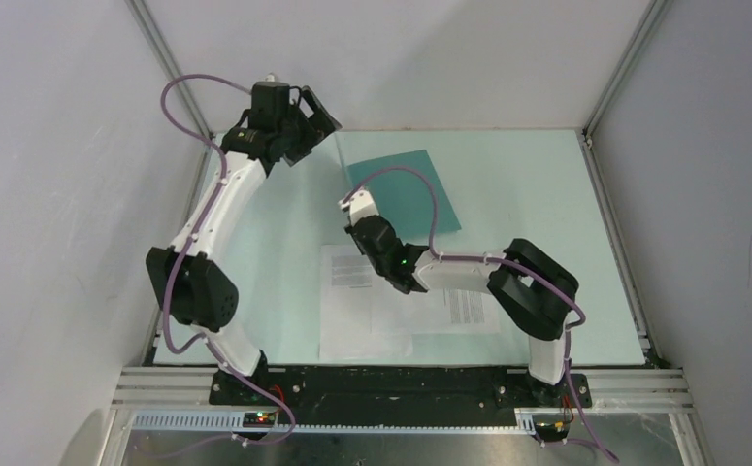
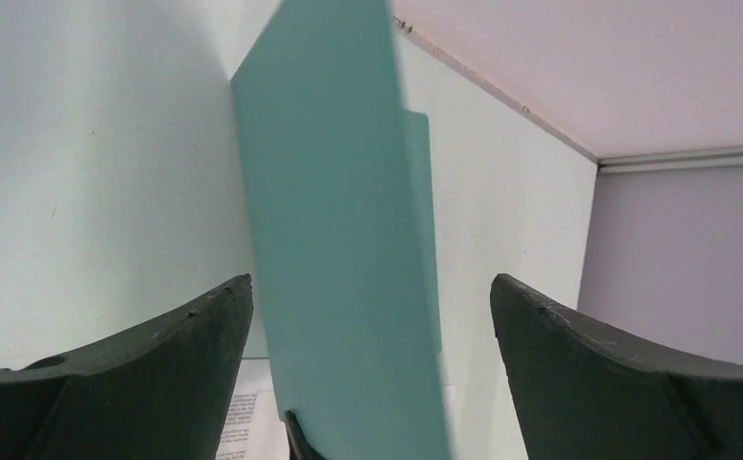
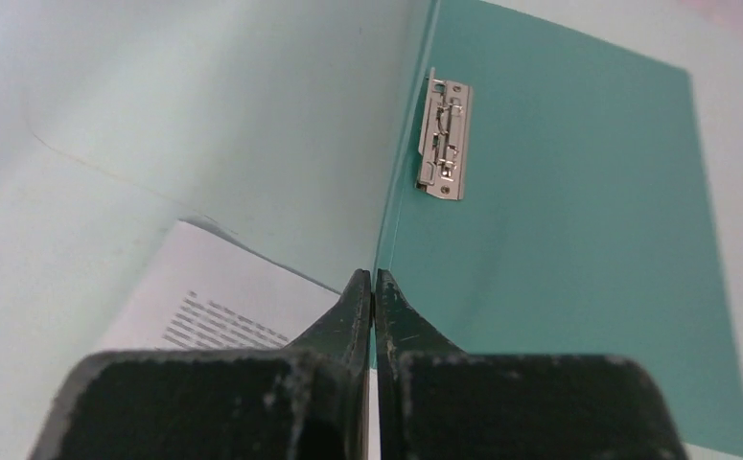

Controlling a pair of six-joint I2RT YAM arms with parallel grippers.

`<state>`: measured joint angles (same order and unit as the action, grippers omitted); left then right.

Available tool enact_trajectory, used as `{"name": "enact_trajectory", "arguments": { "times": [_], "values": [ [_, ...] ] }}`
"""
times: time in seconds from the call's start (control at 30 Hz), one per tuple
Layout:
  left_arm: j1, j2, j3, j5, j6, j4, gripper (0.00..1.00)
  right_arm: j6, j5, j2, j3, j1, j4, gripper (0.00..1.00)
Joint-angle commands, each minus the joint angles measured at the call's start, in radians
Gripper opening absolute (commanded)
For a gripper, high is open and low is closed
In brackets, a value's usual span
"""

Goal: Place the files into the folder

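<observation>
The teal-green folder (image 1: 406, 189) lies at the middle back of the table, with its metal clip (image 3: 444, 134) showing on the inside face (image 3: 559, 249). My right gripper (image 1: 354, 207) is shut on the lower edge of the folder's front cover and holds that cover up on edge (image 3: 375, 278). The raised cover (image 2: 338, 240) stands in front of my left gripper (image 2: 372, 287), which is open, empty and clear of it, high at the back left (image 1: 321, 116). The two white printed files (image 1: 362, 306) (image 1: 464, 311) lie flat near the front, partly under my right arm.
White walls with metal frame posts (image 1: 163, 53) close in the pale green table (image 1: 546, 194) on three sides. A corner of a file shows beside my right fingers (image 3: 214, 297) and below the raised cover (image 2: 243, 417).
</observation>
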<state>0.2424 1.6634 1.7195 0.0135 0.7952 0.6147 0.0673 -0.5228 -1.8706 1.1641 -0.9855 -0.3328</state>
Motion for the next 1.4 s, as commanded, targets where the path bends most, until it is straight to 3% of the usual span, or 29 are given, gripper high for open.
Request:
{"name": "enact_trajectory", "arguments": {
  "times": [0.0,0.17,0.4,0.47,0.5,0.57,0.63,0.93,0.97,1.03,1.13,1.37],
  "values": [
    [-0.006,0.056,0.078,0.045,-0.084,0.041,0.98,-0.296,-0.136,-0.042,0.062,-0.047,-0.073,0.0],
    [-0.005,0.055,0.016,-0.023,-0.123,0.047,1.0,-0.357,-0.156,-0.08,0.087,-0.071,-0.081,0.0],
    [-0.006,0.065,-0.037,-0.123,-0.183,0.049,0.72,-0.361,-0.168,-0.103,0.131,-0.078,-0.051,0.04],
    [-0.006,0.068,-0.04,-0.145,-0.209,0.05,0.67,-0.359,-0.168,-0.1,0.137,-0.085,-0.033,0.18],
    [-0.005,0.068,-0.042,-0.159,-0.226,0.048,0.65,-0.353,-0.169,-0.097,0.137,-0.087,-0.026,0.32],
    [-0.006,0.07,-0.043,-0.174,-0.254,0.048,0.59,-0.329,-0.166,-0.07,0.135,-0.095,0.005,0.49],
    [-0.005,0.075,-0.041,-0.185,-0.286,0.045,0.57,-0.298,-0.152,-0.041,0.13,-0.101,0.047,0.59],
    [-0.021,0.086,-0.094,-0.226,-0.377,0.033,0.5,-0.08,-0.005,0.156,0.026,-0.118,0.227,0.73],
    [-0.026,0.071,-0.119,-0.237,-0.377,0.033,0.51,-0.063,0.024,0.192,0.004,-0.121,0.243,0.74],
    [-0.036,0.041,-0.157,-0.274,-0.373,0.034,0.68,-0.023,0.067,0.238,-0.025,-0.122,0.265,0.77],
    [-0.048,0.002,-0.203,-0.327,-0.358,0.033,0.79,0.042,0.114,0.284,-0.031,-0.106,0.312,0.79],
    [-0.081,-0.057,-0.299,-0.343,-0.315,0.027,0.88,0.223,0.239,0.354,-0.027,0.043,0.461,0.83]
  ]
}}
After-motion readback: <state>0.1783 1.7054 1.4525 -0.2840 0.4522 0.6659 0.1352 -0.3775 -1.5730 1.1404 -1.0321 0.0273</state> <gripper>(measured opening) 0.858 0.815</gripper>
